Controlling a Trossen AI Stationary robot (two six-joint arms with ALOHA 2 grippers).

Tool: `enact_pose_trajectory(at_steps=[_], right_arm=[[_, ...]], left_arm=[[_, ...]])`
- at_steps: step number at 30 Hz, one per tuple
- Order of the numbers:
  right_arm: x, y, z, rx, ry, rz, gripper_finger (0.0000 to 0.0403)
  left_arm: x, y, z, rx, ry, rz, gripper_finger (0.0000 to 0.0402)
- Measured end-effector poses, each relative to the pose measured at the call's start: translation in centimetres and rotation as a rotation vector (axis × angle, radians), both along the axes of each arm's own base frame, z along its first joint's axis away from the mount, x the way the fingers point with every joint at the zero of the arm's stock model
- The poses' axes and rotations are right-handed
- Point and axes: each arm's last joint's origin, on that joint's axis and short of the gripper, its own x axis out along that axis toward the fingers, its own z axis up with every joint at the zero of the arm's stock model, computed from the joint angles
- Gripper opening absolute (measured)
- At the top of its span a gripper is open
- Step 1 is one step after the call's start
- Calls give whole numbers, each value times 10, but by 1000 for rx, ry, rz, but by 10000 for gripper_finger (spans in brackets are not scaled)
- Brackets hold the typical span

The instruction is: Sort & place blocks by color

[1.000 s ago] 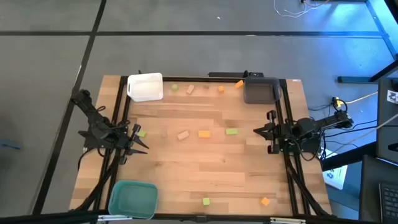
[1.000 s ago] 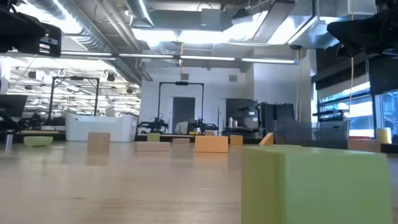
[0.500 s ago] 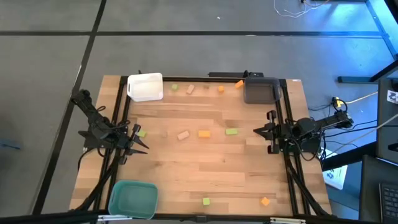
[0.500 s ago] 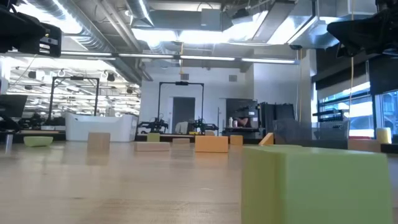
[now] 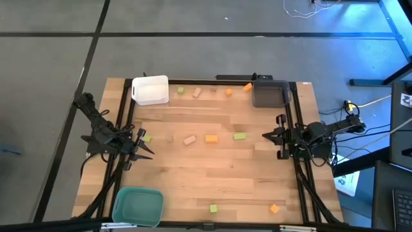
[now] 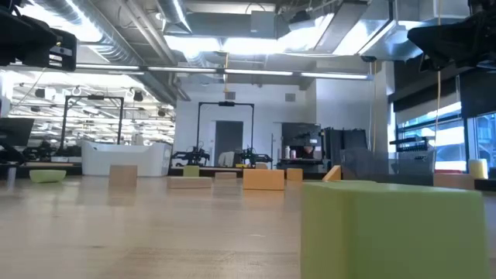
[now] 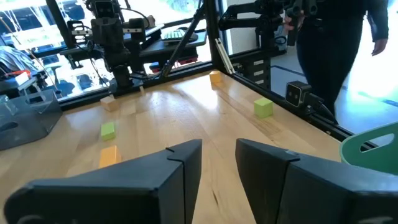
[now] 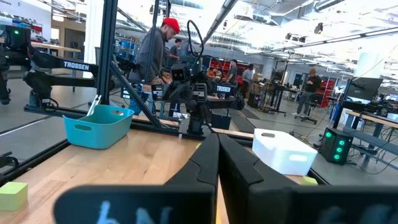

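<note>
- The blocks [image 5: 212, 138] are seen scattered loose over the wooden table [image 5: 193, 180]; none is seen inside a tray in the high view, so the sorting is judged not yet begun.
- A row along the far edge is made up of a green block [image 5: 181, 91], a tan block [image 5: 197, 93], an orange block [image 5: 228, 93] and a tilted orange block [image 5: 248, 86] just beside the grey tray [image 5: 270, 94].
- Across the middle, a tan block [image 5: 189, 140], an orange one and a green block [image 5: 239, 136] lie in a line, apart from one another.
- Near the front edge, a green block [image 5: 213, 208] and an orange block [image 5: 275, 208] lie well apart.
- One more green block [image 5: 147, 138] lies just beside the left gripper [image 5: 143, 145], untouched.
- Three trays are set at the table's edges: the white tray [image 5: 150, 90] at the far left, the grey one at the far right, the teal tray [image 5: 137, 206] at the near left corner.
- The left gripper is held at the table's left edge with its fingers [image 7: 180, 168] narrowly parted and nothing between them.
- The right gripper [image 5: 269, 136] is parked at the right edge, fingers pressed together and empty.
- The step in hand is judged to be the first pick. A block is to be chosen, probably one near the right gripper.
- For that, the fingers would have to be spread, lowered astride the block, closed, and the block carried to whichever tray is given to that colour.
- People are seen standing in the room beyond the table, away from both arms.
</note>
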Motion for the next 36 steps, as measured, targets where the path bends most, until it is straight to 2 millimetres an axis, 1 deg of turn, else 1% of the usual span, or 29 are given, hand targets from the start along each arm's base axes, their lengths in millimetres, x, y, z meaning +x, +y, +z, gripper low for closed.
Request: enact_pose_trajectory(at_steps=[9,13,16,18,21,25,29,31,36], right_arm=[[-1,0,3,17,-32,2,10],[-1,0,6,135,-59,43,10],[-3,-1,14,228,-86,65,8],[-6,-1,26,281,-69,75,3],[-9,-3,48,277,20,55,2],[-10,-5,86,265,158,-24,2],[2,-3,121,287,300,-115,1],[10,-1,135,306,399,-182,1],[28,4,166,531,658,-360,1]], left_arm=[[0,0,0,0,0,0,96],[0,0,0,0,0,0,96],[0,0,0,0,0,0,96],[0,0,0,0,0,0,96],[0,0,0,0,0,0,96],[0,0,0,0,0,0,96],[0,0,0,0,0,0,96],[0,0,0,0,0,0,96],[0,0,0,0,0,0,96]])
